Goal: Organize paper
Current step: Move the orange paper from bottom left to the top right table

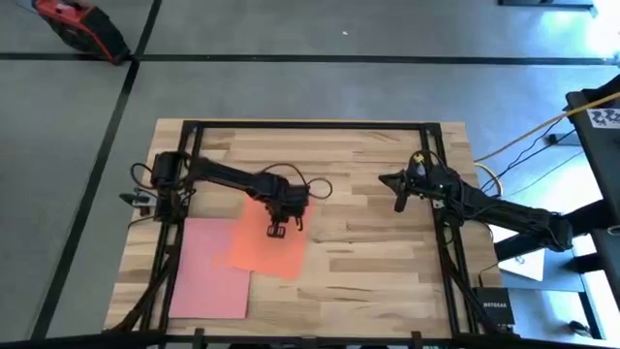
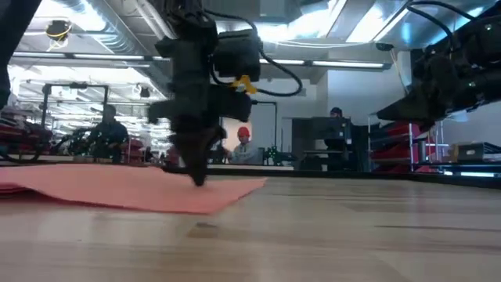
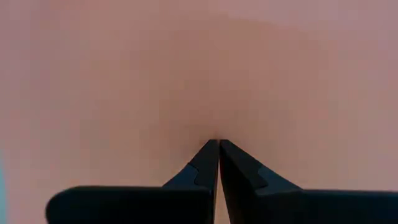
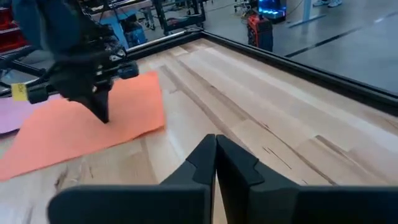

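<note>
An orange sheet of paper (image 1: 263, 242) lies tilted on the left half of the wooden table (image 1: 378, 262), overlapping the upper right corner of a pink sheet (image 1: 205, 276) that lies flat nearer the front left edge. The left gripper (image 1: 276, 231) points straight down onto the orange sheet, its tip touching the paper near the sheet's middle; in the left wrist view its two dark fingers (image 3: 202, 168) are pressed together with no gap, and the orange surface fills everything beyond them. From the low view the same gripper (image 2: 197, 176) meets the paper at a single point, and the sheet's near edge sits slightly raised off the wood. The right gripper (image 1: 399, 205) hangs above bare table at the right side, well apart from both sheets, its jaws also closed against each other with nothing between them. People show in the room behind the table
</note>
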